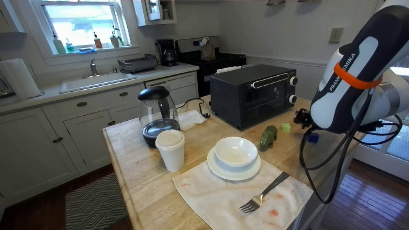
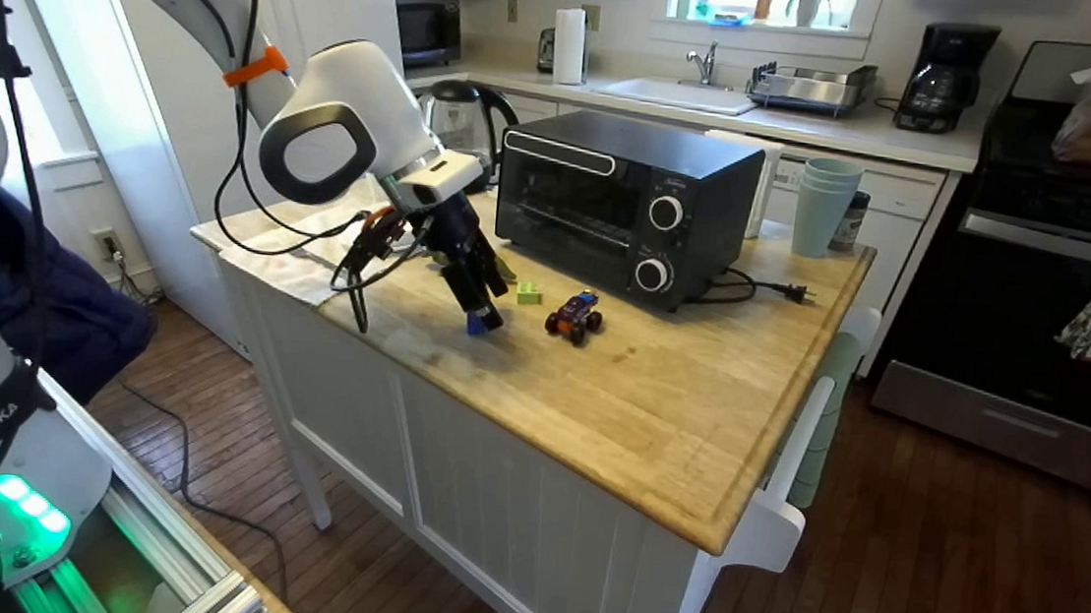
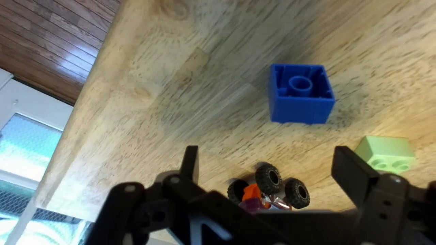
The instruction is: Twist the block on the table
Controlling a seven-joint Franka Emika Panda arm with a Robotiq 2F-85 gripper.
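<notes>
The bright blue block (image 3: 299, 110) sits upside down on the wooden table (image 3: 207, 115), its hollow underside and round tube facing up. It also shows in both exterior views, partly behind the robot's cables (image 1: 313, 137) and beside the fingertips (image 2: 476, 324). My gripper (image 3: 267, 164) is open, with nothing between its fingers. In the wrist view the block lies beyond the fingertips, apart from them. In an exterior view the gripper (image 2: 483, 291) points down at the block, low over the tabletop (image 2: 635, 413); whether it touches cannot be told there.
A light green block (image 3: 388, 153) lies near the right finger. A toy truck (image 2: 575, 317) stands close to the gripper. A green animal figure (image 1: 268, 138), toaster oven (image 1: 252, 95), white bowl (image 1: 236, 151), white cup (image 1: 171, 150) and kettle (image 1: 161, 115) share the table.
</notes>
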